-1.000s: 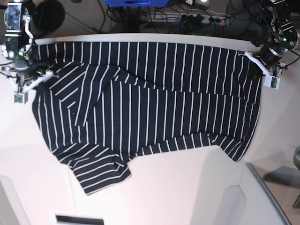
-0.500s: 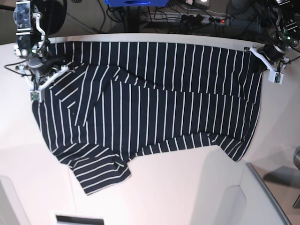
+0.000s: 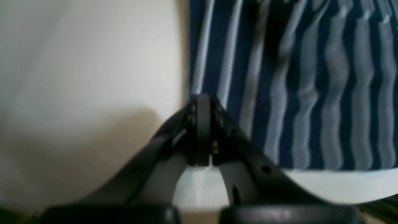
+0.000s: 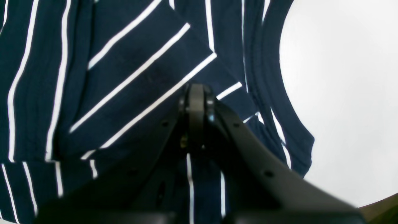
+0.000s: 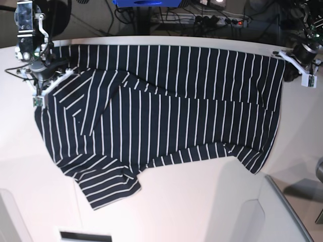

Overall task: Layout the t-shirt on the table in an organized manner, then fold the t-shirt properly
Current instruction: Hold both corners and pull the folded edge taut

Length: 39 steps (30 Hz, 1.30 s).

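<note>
The t-shirt (image 5: 176,111), dark navy with thin white stripes, lies spread across the white table (image 5: 202,201), with a sleeve folded over at its left and a flap at the lower left. At the shirt's top right corner my left gripper (image 5: 287,70) is shut on the side edge; in the left wrist view its closed tips (image 3: 202,99) meet the t-shirt (image 3: 311,93) where the bare table (image 3: 93,62) begins. My right gripper (image 5: 50,78) is shut on the folded sleeve at the top left. The right wrist view shows its tips (image 4: 196,90) on the t-shirt (image 4: 93,93), beside bare table (image 4: 342,93).
Behind the table's curved far edge lie a power strip (image 5: 212,20) and cables, with a blue object (image 5: 146,2) at the top. A grey panel edge (image 5: 287,201) runs along the lower right. A small black item (image 5: 86,236) sits at the bottom edge.
Both grippers have moved to the right in the base view, but the shirt's top edge has stayed about where it was. The lower part of the shirt has stayed put.
</note>
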Available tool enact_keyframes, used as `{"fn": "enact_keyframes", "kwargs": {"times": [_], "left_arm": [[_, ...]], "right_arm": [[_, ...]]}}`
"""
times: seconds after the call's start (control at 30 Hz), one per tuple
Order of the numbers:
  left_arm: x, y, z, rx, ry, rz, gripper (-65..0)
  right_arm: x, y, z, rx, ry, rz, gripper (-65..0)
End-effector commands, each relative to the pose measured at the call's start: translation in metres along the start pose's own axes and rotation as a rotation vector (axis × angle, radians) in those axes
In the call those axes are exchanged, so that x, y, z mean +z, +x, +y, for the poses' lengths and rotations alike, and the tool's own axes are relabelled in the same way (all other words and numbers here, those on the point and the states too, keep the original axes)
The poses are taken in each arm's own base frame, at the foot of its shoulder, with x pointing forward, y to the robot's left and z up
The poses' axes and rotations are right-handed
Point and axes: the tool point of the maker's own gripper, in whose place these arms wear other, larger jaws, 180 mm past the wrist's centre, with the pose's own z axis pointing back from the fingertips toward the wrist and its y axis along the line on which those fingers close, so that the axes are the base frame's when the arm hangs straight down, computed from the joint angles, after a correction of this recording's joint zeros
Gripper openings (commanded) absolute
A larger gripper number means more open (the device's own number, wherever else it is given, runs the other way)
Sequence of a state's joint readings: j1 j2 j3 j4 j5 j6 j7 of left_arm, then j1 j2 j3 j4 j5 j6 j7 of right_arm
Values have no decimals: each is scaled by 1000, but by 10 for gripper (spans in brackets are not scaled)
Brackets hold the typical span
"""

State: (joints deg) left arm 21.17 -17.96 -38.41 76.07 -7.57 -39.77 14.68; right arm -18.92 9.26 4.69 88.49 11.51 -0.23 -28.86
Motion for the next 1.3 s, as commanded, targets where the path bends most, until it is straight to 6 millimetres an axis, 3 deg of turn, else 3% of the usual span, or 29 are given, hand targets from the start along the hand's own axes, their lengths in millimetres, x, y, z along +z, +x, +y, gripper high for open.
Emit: {"fn": "enact_keyframes", "kwargs": {"times": [0.0, 0.2, 0.3, 0.5, 0.87, 1.03, 1.27], "left_arm": [[3, 17, 1, -16, -2, -54, -650], [-13, 26, -29, -3, -56, -82, -650], [-27, 9, -44, 26, -105, -37, -650], [-39, -18, -43, 98, -112, 28, -650], [-26, -41, -38, 84, -107, 84, -650], [-19, -52, -40, 85, -108, 108, -650], [-17, -52, -38, 83, -105, 108, -650]], "right_arm": [[1, 14, -4, 8, -12, -40, -650], [-7, 10, -8, 0, -21, -18, -650], [-13, -5, -11, -5, -27, 21, -650], [-17, -18, -14, -10, -34, 57, -650], [-9, -47, -15, -9, -37, 109, -650], [-8, -49, -15, -8, -38, 114, -650], [-8, -47, -15, -8, -37, 108, -650]]}}
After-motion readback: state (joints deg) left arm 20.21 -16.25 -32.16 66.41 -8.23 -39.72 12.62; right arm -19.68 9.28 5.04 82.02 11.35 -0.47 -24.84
